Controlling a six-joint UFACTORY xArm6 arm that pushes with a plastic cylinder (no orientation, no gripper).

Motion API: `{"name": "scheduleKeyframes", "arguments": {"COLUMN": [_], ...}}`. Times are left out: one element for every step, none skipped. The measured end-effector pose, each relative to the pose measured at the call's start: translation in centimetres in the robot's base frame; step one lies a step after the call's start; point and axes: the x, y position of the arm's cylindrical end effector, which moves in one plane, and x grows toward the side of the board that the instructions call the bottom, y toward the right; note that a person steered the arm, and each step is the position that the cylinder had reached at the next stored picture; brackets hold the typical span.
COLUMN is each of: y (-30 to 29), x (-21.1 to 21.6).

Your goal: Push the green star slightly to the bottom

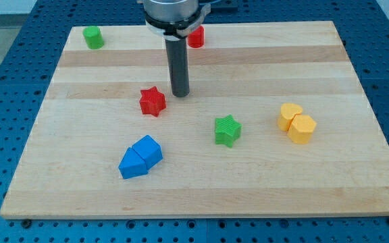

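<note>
The green star (pixel 227 130) lies near the middle of the wooden board, a little toward the view's bottom right. My tip (pixel 180 94) rests on the board up and to the left of the green star, well apart from it. The tip stands just to the right of a red star (pixel 152 101), close to it but with a small gap showing.
Two blue blocks (pixel 140 156) touch each other at the lower left. Two yellow blocks (pixel 297 123) touch each other at the right. A green cylinder (pixel 93 37) sits at the top left corner. A red block (pixel 196 36) sits at the top, partly behind the arm.
</note>
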Motion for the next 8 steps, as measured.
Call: {"name": "scheduleKeyframes", "arguments": {"y": [1.4, 2.9, 4.3, 5.3, 5.9, 6.9, 8.1, 9.8], "x": [0.5, 0.9, 1.2, 1.9, 3.7, 5.6, 7.3, 8.6]}}
